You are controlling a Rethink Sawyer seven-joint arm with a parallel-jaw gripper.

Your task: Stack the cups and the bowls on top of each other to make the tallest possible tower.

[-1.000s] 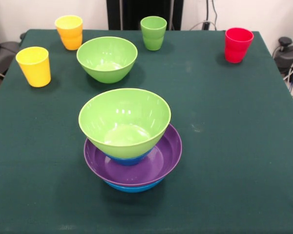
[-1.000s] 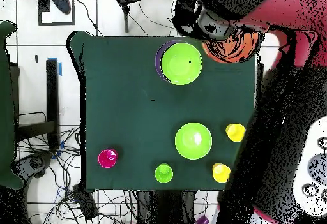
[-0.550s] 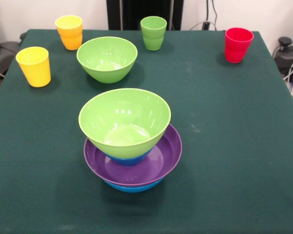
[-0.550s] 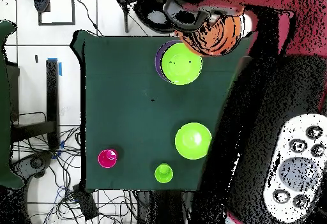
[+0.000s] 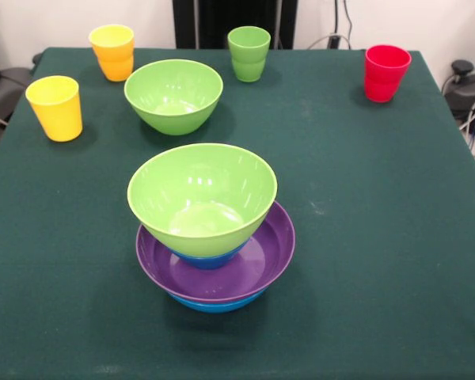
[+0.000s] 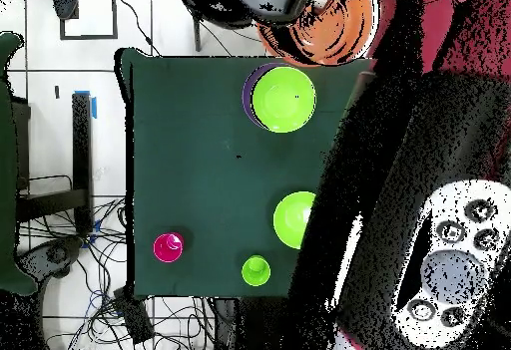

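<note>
The tower stands near the table's front: a light green bowl point(image 5: 202, 198) on a small blue bowl point(image 5: 210, 259), in the wide purple bowl point(image 5: 261, 265), on the large blue bowl point(image 5: 214, 304). A second light green bowl point(image 5: 174, 95) sits alone behind it. The yellow cup point(image 5: 55, 107), orange-yellow cup point(image 5: 113, 51), green cup point(image 5: 248, 53) and red cup point(image 5: 385, 73) stand apart. Only the overhead view shows my gripper point(image 6: 261, 9), high up and shut on the small orange bowl point(image 6: 324, 27), just past the table edge by the tower point(image 6: 283, 99).
In the overhead view my arm point(image 6: 419, 196) covers the table's right side, hiding both yellow cups and part of the loose green bowl point(image 6: 294, 218). The red cup point(image 6: 168, 247) and green cup point(image 6: 255, 269) show near the bottom edge. Cables lie on the floor around the table.
In the overhead view the arm has carried the orange bowl up and to the left, past the table edge, and now hides both yellow cups. The front view is unchanged.
</note>
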